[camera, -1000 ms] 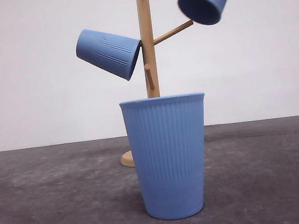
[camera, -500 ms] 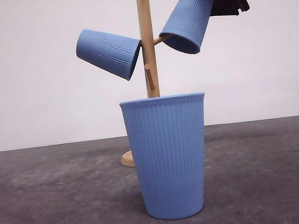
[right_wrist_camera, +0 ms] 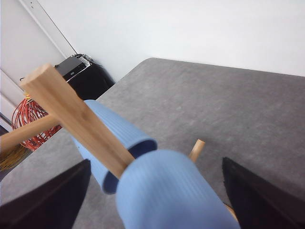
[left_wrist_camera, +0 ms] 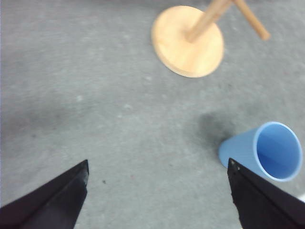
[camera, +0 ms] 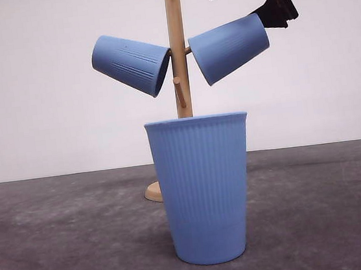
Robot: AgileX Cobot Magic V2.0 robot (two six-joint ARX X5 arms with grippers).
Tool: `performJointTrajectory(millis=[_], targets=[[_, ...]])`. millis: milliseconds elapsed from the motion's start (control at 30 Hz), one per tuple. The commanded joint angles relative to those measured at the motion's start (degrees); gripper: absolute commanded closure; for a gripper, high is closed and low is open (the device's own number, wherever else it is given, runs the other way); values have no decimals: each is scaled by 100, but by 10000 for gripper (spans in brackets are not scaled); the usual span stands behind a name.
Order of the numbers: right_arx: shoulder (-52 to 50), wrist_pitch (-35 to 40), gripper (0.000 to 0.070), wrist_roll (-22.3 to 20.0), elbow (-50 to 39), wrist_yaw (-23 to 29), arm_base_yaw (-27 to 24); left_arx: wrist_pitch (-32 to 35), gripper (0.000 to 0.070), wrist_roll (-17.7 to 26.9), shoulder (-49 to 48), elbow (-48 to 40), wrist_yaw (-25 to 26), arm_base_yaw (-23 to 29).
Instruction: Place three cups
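On the table in front of the wooden cup tree (camera: 177,44) one light-blue ribbed cup (camera: 204,187) stands upright; the left wrist view shows the same cup (left_wrist_camera: 267,152) near the tree's round base (left_wrist_camera: 188,40). A second cup (camera: 132,63) hangs mouth-down on a left peg. The third cup (camera: 229,48) sits on the right peg, its bottom pointing at my right gripper (camera: 232,5). That gripper is open, its jaws spread around the cup's (right_wrist_camera: 167,195) end, with a gap on at least one side. My left gripper (left_wrist_camera: 158,162) hangs open over bare table.
A short free peg (camera: 179,91) sticks out low on the post. The grey table (camera: 332,209) runs back to a white wall. A black box with red cable (right_wrist_camera: 33,119) lies off the table's edge.
My right gripper lowered the third cup and swung it flatter onto the right peg. Its jaws have spread apart from the cup. The other two cups stayed put.
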Motion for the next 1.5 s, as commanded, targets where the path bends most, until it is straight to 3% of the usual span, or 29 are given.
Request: performJointTrajectory(millis=[0,167,267,367,467,533,800,1033,1067,1167,1267,1333,1467], targets=[[104,60,125,-43,94,-42,-6,39,146,51,44,55,52,-55],[-98,-194,101,68,348,-529,-184,216,146,36,145,52,432,-307],[-488,-878,99,-297,484,-485,-394,417,146,-31,351,52,704,-613],[-1062,-2058,99,-1125,487,234,-551,651,146,-240,682,45,707,-1060],[-1659,-3597,101,-2229,487,1772,-597,884,146,-311,1114,37,682,-1606],[-1976,-4439,101,-2589,470,2536,-548,1028,146,-311,1456,37,620,-1949],[-2883,-5878,104,-2417,27,2694,-138,1310,146,-357,2731,37,158,-2735],[-3395,-5949,104,-2187,-482,2700,334,1495,156,-411,3534,37,127,-3005],[-3436,-5951,104,-2183,-512,2700,361,1503,195,-411,3617,37,122,-3026],[-3519,-5971,104,-2141,-554,2684,438,1522,420,-389,3829,37,105,-3078],[-3559,-5990,104,-2112,-566,2643,481,1679,548,-247,3985,37,-9,-3104],[-3572,-5993,104,-2097,-566,2644,488,1736,692,-64,4030,38,0,-3122],[-3580,-5968,104,-2127,-566,2651,488,1650,700,181,3879,55,55,-3101]])
